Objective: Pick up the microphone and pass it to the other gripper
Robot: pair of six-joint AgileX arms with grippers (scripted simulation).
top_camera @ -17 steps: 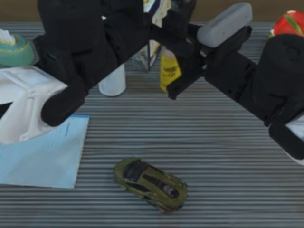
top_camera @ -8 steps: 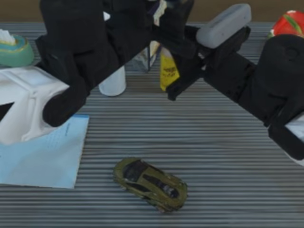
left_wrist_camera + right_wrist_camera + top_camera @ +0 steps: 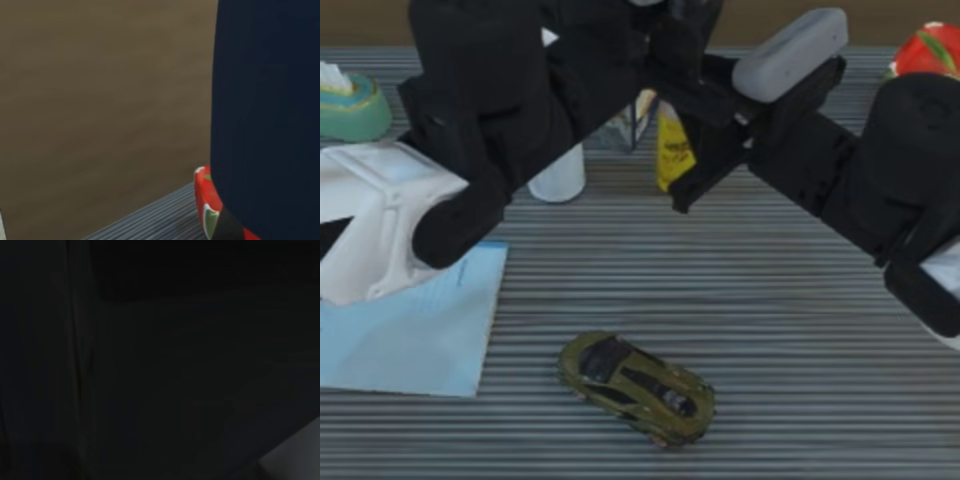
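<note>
An olive toy car (image 3: 636, 388) lies near a blue sheet (image 3: 415, 335).

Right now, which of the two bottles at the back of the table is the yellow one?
The yellow bottle is the one nearer the right gripper, partly hidden under the arms; the white bottle stands to its left, by the left arm.

Both arms are crowding the upper half of the top view, covering the white bottle (image 3: 558, 172) and yellow bottle (image 3: 675, 150). The toy car (image 3: 637, 387) is sitting low centre, blue paper (image 3: 410, 335) lower left; the lower right table (image 3: 820, 380) is lying open.
</note>
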